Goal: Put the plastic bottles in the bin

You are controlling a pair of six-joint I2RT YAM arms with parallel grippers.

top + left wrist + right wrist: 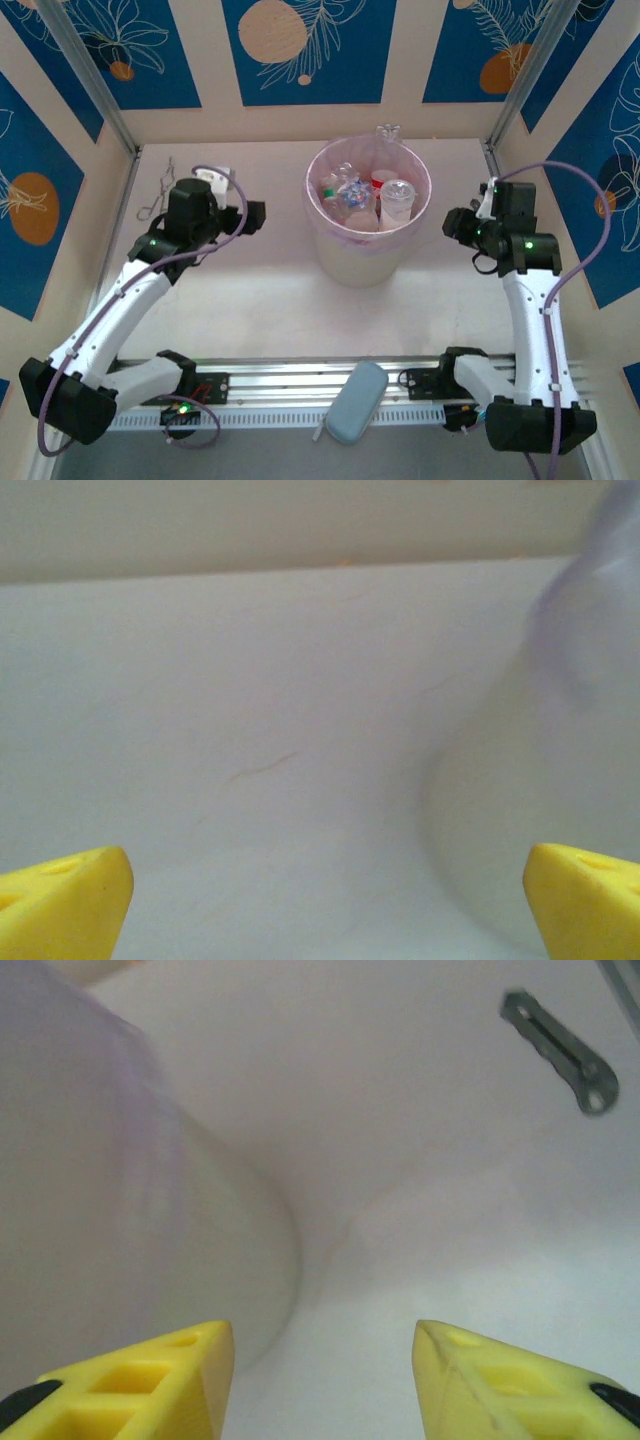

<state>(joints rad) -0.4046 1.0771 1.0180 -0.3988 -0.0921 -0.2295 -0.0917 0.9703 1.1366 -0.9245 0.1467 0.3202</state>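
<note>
Left fingers (62,905) stand spread wide and empty beside the bin (366,262); right fingers (150,1385) are partly apart, pinching nothing. Bottles (397,202) lie inside the bin. Little seems left: withdraw slowly, high, without nudging its thin wall.

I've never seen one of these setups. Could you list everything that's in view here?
bin: one, translucent pinkish-lilac, middle of the table
plastic bottles: several, exact number unclear, mostly clear with red, blue and white parts, piled inside the bin
forceps: one, metal, far left of the table
pouch: one, grey-blue, near edge between the arm bases
table: one, pale
left gripper: one, yellow-tipped, open, left of the bin
right gripper: one, yellow-tipped, open, right of the bin
</note>
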